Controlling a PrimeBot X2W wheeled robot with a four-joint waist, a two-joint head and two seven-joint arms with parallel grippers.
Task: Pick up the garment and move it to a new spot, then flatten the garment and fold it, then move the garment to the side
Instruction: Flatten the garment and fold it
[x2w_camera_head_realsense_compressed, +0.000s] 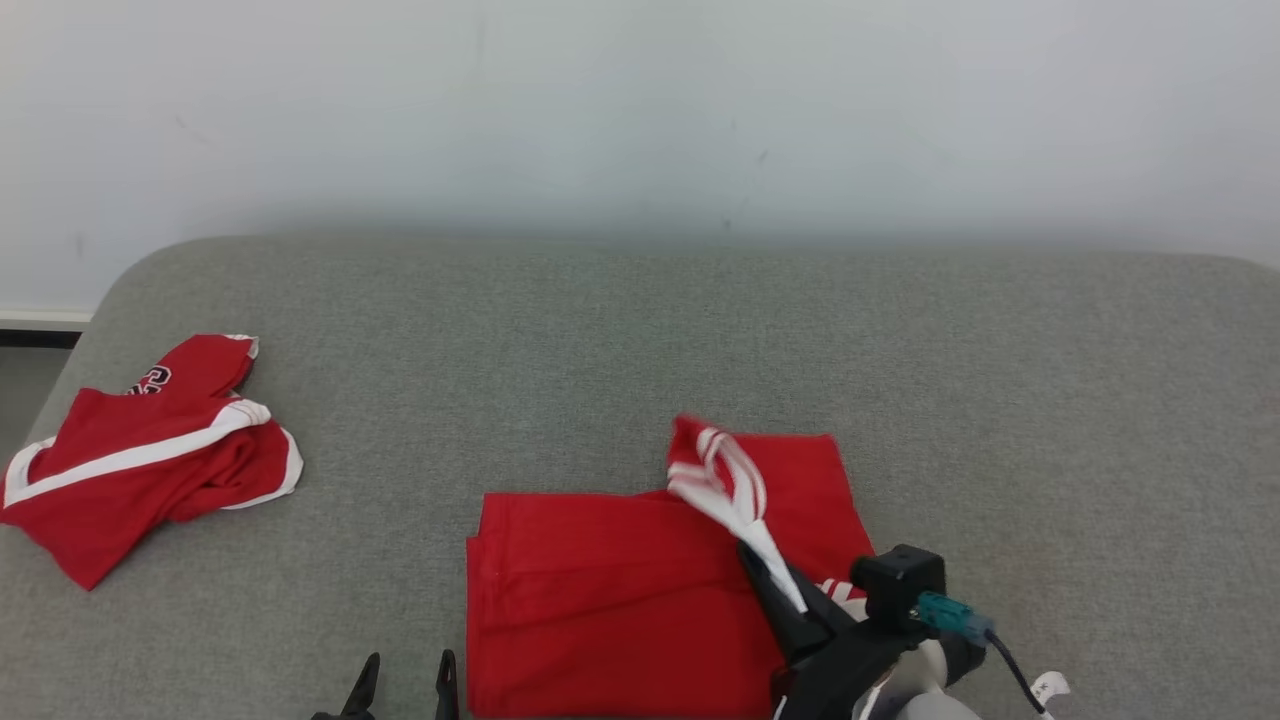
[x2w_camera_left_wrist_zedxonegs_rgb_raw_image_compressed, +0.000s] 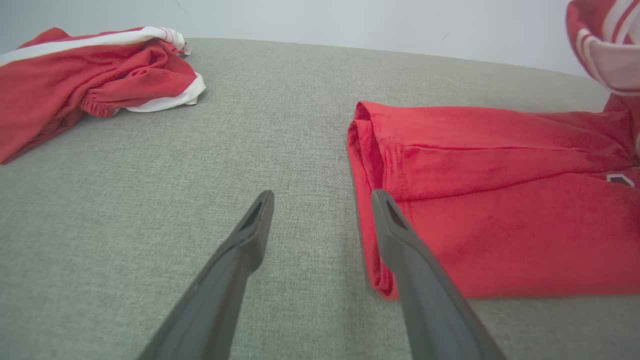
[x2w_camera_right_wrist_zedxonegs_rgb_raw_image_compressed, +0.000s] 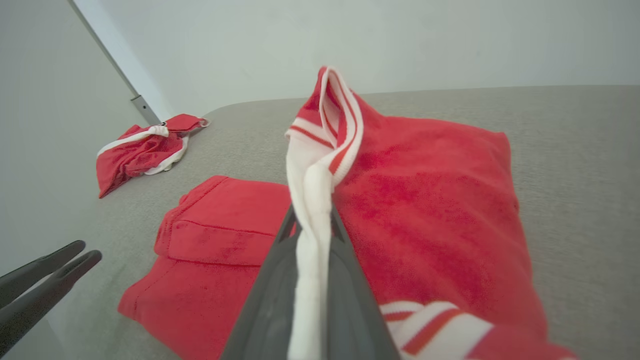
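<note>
We judge the job past its halfway mark: the red garment lies spread at the near middle of the grey fabric-covered tabletop, so the pick-up and the flattening look done, and its left edge already shows doubled layers. The fold itself seems to be in hand, and the last move to the side is not yet made. Look at the right hand — it comes in from the lower right, raised above the cloth, fingers pinched tight on the white-and-red striped ribbed band, which stands up off the garment and droops over at its top. Red fabric hangs from that band down to the rest of the piece, so we'd say a flap is being carried across. The left hand sits low at the near edge with its two fingers well apart and nothing between them — one fingertip is right at the garment's folded left edge, though we cannot tell if it touches. Far off to the left, a second red garment with white stripes lies crumpled, well apart from the action.
</note>
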